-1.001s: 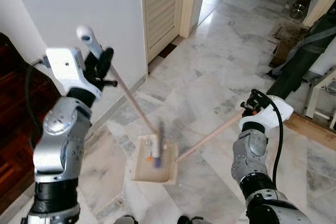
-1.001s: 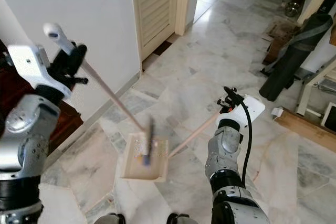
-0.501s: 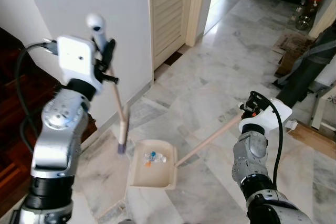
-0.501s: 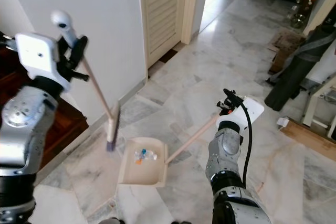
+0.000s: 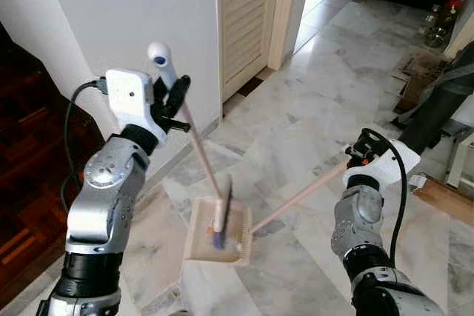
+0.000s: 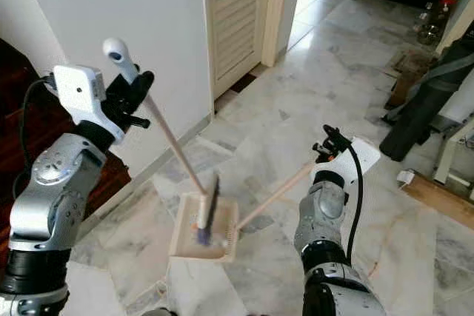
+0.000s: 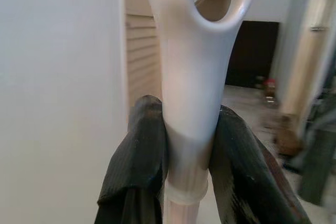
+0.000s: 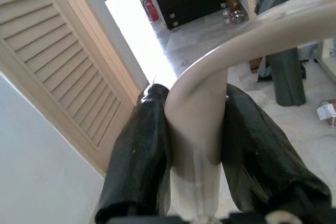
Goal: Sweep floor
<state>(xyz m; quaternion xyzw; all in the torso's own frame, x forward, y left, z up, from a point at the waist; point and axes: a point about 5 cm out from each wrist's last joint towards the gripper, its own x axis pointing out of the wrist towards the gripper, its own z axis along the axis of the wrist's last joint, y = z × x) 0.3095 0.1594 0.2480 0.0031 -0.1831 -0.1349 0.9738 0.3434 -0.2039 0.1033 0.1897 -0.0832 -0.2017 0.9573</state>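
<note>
Down on the marble floor, near the robot's feet, sits the dustpan, and the broom head is right inside it, bristles on the tray. Left hand is clamped on the broom's white grip, high up on the left by the wall; the wrist view shows both fingers pinching the plastic just under the hanging loop. Right hand is closed on the end of the dustpan's long handle, which slants down and left to the pan. Any litter in there is hidden under the blurred bristles, can't call it.

This looks like the stroke that pulls debris into the pan. To do it well, I'd say: keep the right hand steady so the pan's lip stays flat on the floor, keep the strokes short and low, and lift the bristles out gently so nothing flicks back over the edge.
</note>
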